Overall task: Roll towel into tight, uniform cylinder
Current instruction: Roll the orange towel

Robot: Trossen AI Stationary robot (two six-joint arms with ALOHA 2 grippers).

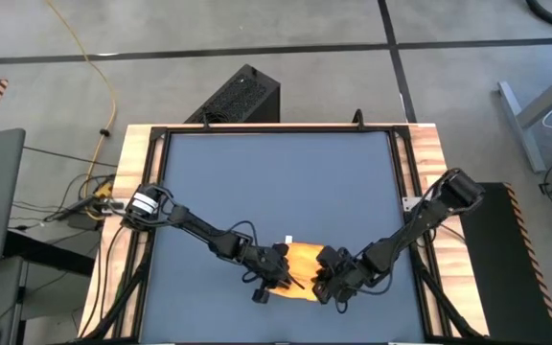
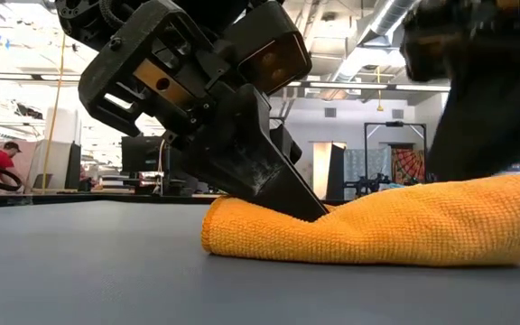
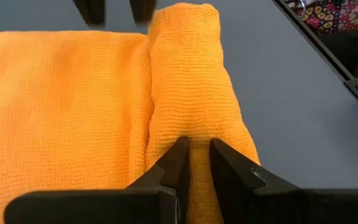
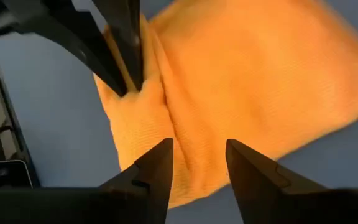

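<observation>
Yellow cloth, the towel [image 1: 300, 260], lies partly rolled on the blue mat [image 1: 276, 182], toward the six o'clock edge of the table [image 1: 132, 144] in the high view. A small white tag [image 1: 288, 241] shows at its twelve o'clock edge. In the low view the towel [image 2: 395, 226] sits as a low, soft roll on the mat.

The left gripper [image 3: 194, 149] is at the towel's nine o'clock end. Its fingers [image 3: 174, 163] are drawn close, pinching the rolled fold between them; the fold bulges up in the narrow gap. The low view shows this gripper [image 2: 305, 209] tilted, tips dug into the cloth.

The right gripper [image 4: 197, 149] is at the towel's three o'clock end, above the cloth. Its fingers [image 4: 157, 165] are spread apart with nothing between them; the towel [image 4: 247, 87] lies beyond the tips. The left gripper's fingers [image 4: 120, 56] show farther off, clamped on the fold.
</observation>
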